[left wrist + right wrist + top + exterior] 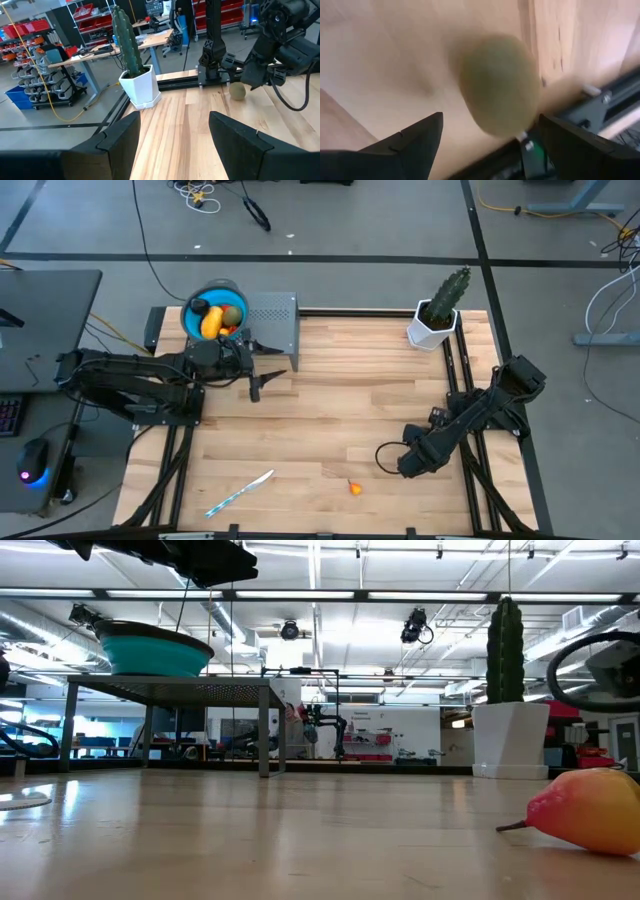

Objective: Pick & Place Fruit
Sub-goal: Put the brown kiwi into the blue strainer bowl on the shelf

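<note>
A blue bowl [222,298] stands on a grey raised stand [272,320] at the table's far left. It holds the yellow-orange oblong [212,323], an olive-brown oval [233,315], the black ball [198,306] and a red piece [228,331]. My left gripper [268,370] hovers open beside the stand, empty. My right gripper [408,465] is low at the near right, open; a second olive-brown oval [500,85] lies on the table just ahead of its fingers, also seen as the oval [238,91] in the left wrist view. One orange-red piece [355,488] lies near the near edge.
A green cactus in a white pot [440,315] stands at the far right corner. A slim white-and-blue stick [240,492] lies near the near edge, left of centre. Black rails [470,380] run along the table's right side, close to the oval. The table's middle is bare wood.
</note>
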